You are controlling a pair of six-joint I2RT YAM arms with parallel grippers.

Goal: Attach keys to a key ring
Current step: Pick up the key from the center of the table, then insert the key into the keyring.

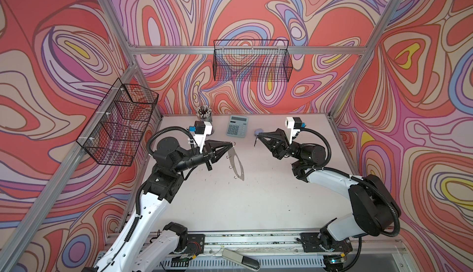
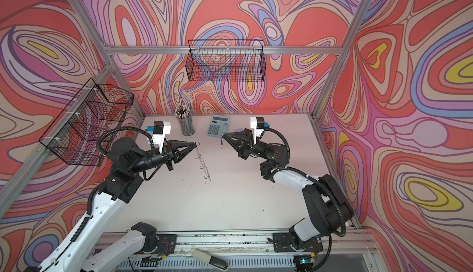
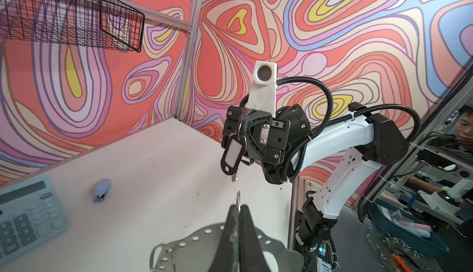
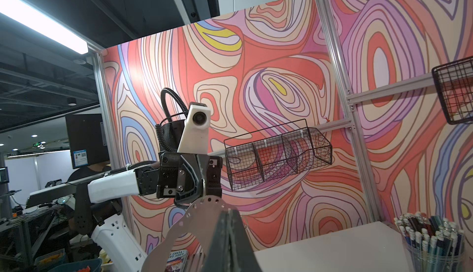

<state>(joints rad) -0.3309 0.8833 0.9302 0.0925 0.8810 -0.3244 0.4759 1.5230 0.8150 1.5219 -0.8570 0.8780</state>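
The key ring (image 1: 236, 164), a flat dark band with a dotted rim and small wire loops, hangs above the table from my left gripper (image 1: 231, 144). In the left wrist view that gripper (image 3: 239, 206) is shut on one wire loop (image 3: 238, 198), with the band (image 3: 194, 247) below it. Facing it, a little apart, my right gripper (image 1: 257, 136) is shut on the top of the keys (image 3: 231, 153): a black tag with a pale window and a small silver key hanging under it. In the right wrist view the band (image 4: 189, 222) shows, while the gripper's (image 4: 228, 212) own fingers hide the keys.
A calculator (image 1: 237, 129), a blue stapler (image 3: 102, 190) and a cup of pencils (image 2: 186, 125) stand along the table's back edge. Wire baskets hang on the back wall (image 1: 252, 61) and the left wall (image 1: 120, 125). Aluminium frame posts stand at the corners.
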